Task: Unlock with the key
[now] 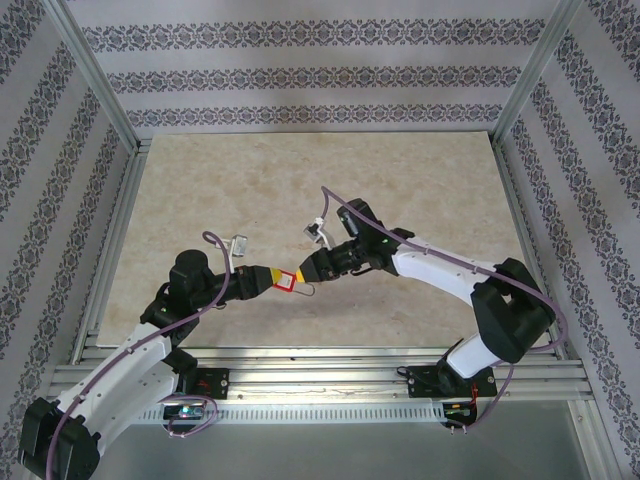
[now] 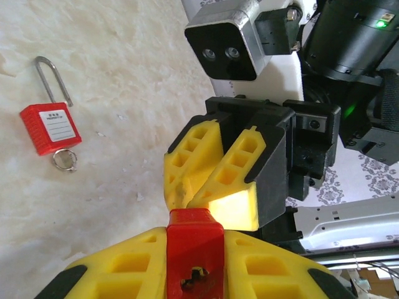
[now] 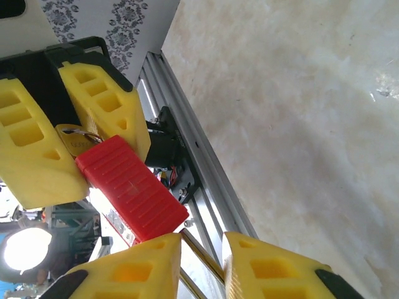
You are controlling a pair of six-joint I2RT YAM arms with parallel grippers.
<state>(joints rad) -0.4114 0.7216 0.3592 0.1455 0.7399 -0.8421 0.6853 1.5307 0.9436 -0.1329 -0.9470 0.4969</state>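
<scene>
Padlock [image 3: 134,193]: red ribbed plastic body, held in air above table [image 1: 400,200], between the two grippers, w/ one end in each gripper's reach.
Key [image 3: 70,144]: brass head w/ wire ring at padlock's end, tucked between left fingers; prob. seated in keyway, can't confirm.
Shackle of held lock: visible, can't tell if latched.
Left gripper [image 1: 272,278]: clamped on padlock body, a finger on each flat side.
Right gripper [image 2: 188,200]: tips drawn close together at padlock's far end, touching or just off it; can't tell if they pinch anything.
Handling (judgement): body rigid, light-ish, smooth plastic but ribs give bite, so flat-side grip looks sound. Key is small, thin and stiff, w/ little area to pinch; take by head, flat faces, turn about its own axis. Off-axis twist could slip key or rotate lock in left's grip. Not fragile.
Access (judgement): key end sits inside left's fingers, so right has poor reach to it as things lie.
Second padlock [image 2: 50,128]: same red type, white label up, flat on table below grippers, well apart from them; shackle [image 2: 42,58] looks closed, key ring [image 2: 56,163] at its base.
Containers: none seen on table.
</scene>
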